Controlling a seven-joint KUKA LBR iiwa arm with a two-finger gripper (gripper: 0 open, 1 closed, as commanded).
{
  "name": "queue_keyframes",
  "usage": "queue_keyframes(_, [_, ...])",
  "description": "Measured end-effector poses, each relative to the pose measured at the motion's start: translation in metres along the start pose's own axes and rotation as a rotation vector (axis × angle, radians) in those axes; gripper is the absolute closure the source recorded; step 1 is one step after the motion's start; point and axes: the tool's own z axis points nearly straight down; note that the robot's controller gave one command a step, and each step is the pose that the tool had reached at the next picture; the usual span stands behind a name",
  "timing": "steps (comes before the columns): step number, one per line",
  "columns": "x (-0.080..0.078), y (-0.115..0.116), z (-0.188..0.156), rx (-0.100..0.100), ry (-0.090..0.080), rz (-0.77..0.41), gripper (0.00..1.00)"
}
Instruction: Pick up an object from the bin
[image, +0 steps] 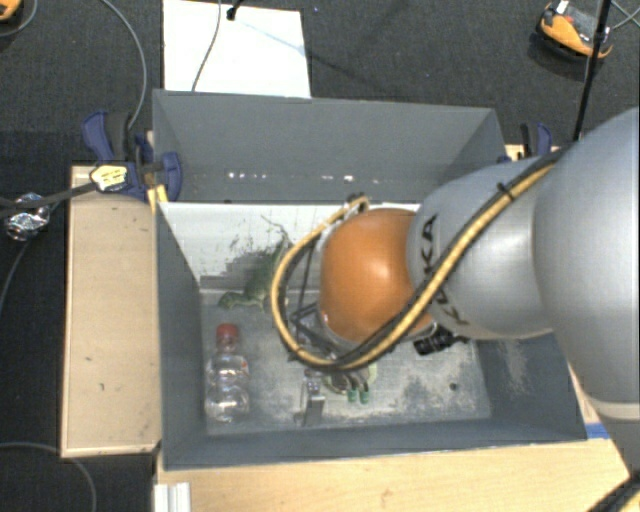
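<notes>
My gripper (314, 397) hangs low over the bin floor near the front middle, mostly hidden under the arm's orange cover. A small green thing (358, 391) lies just to its right, partly covered by the arm; what it is cannot be made out. A clear plastic bottle (227, 378) with a red cap lies on the floor to the gripper's left, cap pointing to the back. It is well apart from the gripper. A green leafy thing (258, 281) lies further back at the left.
The arm reaches in from the right and covers the middle and right of the bin. Bare grey floor shows at the front right and between the bottle and the gripper.
</notes>
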Motion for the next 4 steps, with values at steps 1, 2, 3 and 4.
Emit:
queue_keyframes(1, [-0.002, -0.001, -0.004, -0.002, -0.008, 0.005, 0.0])
queue_keyframes(2, [-0.006, -0.011, 0.013, -0.003, -0.006, 0.026, 0.0])
queue_keyframes(3, [-0.017, -0.042, 0.015, -0.001, -0.005, -0.061, 0.0])
queue_keyframes(4, [-0.01, -0.067, 0.037, -0.002, -0.01, -0.191, 0.0])
